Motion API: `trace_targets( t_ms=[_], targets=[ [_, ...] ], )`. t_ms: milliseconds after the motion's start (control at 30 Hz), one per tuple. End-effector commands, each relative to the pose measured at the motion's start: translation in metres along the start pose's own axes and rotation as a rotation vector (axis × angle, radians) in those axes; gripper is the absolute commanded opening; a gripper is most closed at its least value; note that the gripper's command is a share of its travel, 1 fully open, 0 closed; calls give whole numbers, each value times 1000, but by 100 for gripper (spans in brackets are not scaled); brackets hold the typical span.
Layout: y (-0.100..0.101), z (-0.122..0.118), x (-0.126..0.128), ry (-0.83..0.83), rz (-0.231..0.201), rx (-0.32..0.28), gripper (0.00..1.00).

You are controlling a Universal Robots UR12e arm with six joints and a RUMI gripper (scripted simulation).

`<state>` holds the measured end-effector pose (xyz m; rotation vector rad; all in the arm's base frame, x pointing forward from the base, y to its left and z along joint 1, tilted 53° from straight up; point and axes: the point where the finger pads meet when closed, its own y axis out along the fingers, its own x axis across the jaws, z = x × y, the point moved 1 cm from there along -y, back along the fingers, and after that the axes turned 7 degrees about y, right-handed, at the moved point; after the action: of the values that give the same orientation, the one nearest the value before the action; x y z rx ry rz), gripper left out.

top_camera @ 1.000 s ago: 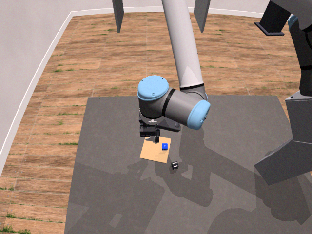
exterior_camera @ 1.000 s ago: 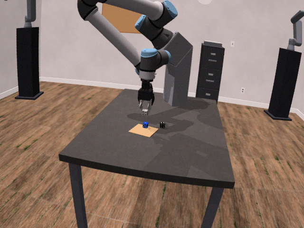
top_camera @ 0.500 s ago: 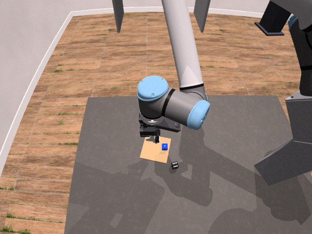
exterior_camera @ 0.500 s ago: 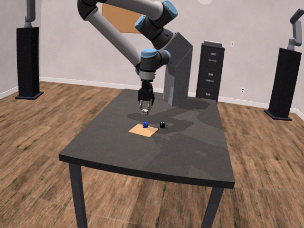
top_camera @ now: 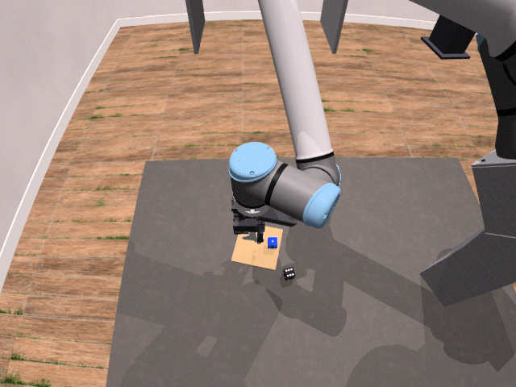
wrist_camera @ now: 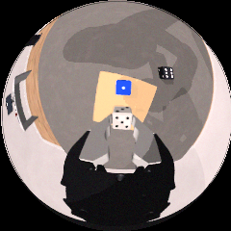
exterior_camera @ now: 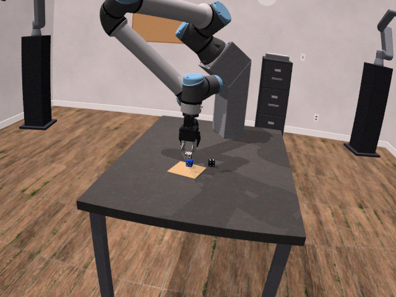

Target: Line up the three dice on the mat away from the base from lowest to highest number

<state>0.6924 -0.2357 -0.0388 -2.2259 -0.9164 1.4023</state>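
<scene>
Near the wrist frame's centre, we are gripping the white die (exterior_camera: 187,155) (wrist_camera: 122,120), its five pips facing the camera. Our gripper (top_camera: 260,238) (exterior_camera: 187,154) (wrist_camera: 121,115) is hovering by the mat (top_camera: 254,255) (exterior_camera: 182,171) (wrist_camera: 107,98); the blue die (top_camera: 272,242) (exterior_camera: 189,163) (wrist_camera: 123,88) is showing one, the black die (top_camera: 289,272) (exterior_camera: 211,162) (wrist_camera: 166,72) six.

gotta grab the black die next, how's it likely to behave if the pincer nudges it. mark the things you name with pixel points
The black die (top_camera: 289,272) (exterior_camera: 211,162) (wrist_camera: 166,72) looks rigid, so it probably won't squash. Resting flat on a broad square face, it would likely slide rather than roll under a low push. A high shove might tip it, as it's about as tall as wide.
</scene>
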Motion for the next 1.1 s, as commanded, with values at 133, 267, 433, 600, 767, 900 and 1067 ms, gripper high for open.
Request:
trace_targets(
  t_ms=[133, 267, 433, 600, 767, 900, 1067],
  targets=[
    [37, -4, -1, 2, 0, -7, 10],
    [46, -4, 0, 2, 0, -7, 10],
    [50, -4, 0, 2, 0, -7, 10],
    [47, -5, -1, 1, -1, -9, 10],
    [48, -4, 0, 0, -1, -7, 10],
    [48, -4, 0, 0, -1, -7, 10],
    [48, -4, 0, 0, -1, -7, 10]
  ],
)
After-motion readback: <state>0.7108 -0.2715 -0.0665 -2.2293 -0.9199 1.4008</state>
